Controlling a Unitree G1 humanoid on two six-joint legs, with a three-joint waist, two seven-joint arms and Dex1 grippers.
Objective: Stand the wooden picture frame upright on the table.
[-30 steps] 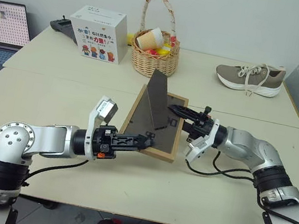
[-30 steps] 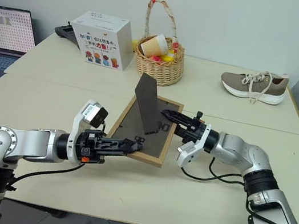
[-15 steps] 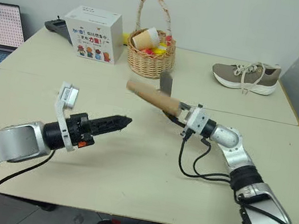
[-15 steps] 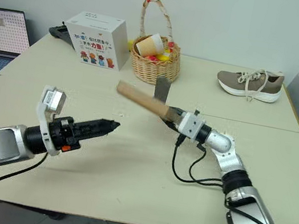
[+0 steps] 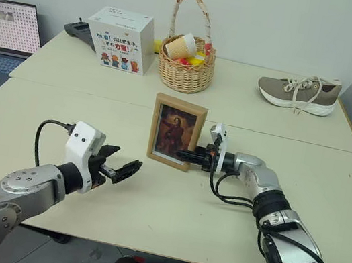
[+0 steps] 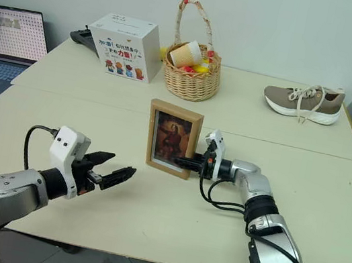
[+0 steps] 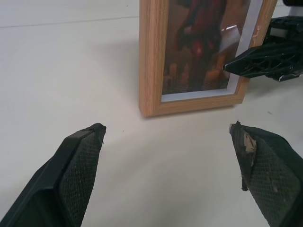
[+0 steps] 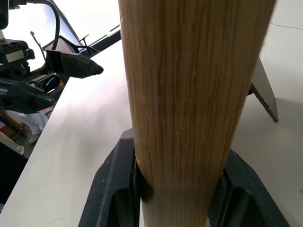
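The wooden picture frame (image 5: 176, 131) stands upright on the table (image 5: 166, 225), its dark portrait facing me. My right gripper (image 5: 187, 155) reaches in level from the right and is shut on the frame's lower right edge. In the right wrist view its fingers (image 8: 116, 189) sit on both sides of the light-wood edge (image 8: 189, 94), and the fold-out stand (image 8: 262, 94) juts out behind. My left gripper (image 5: 127, 159) hovers low over the table to the front left of the frame, apart from it, open and empty. The left wrist view shows the frame (image 7: 199, 56) between and beyond its spread fingers.
At the back stand a wicker basket (image 5: 186, 62) with cups, a white printed box (image 5: 120, 40) and a beige shoe (image 5: 299, 93). An open laptop (image 5: 2, 33) sits at the far left. A seam (image 5: 68, 87) crosses the table behind the frame.
The frame, held up by both grippers with its back showing a second ago and then swung up in my right gripper, now stands upright. My left gripper let go, opened and drew back to the left.
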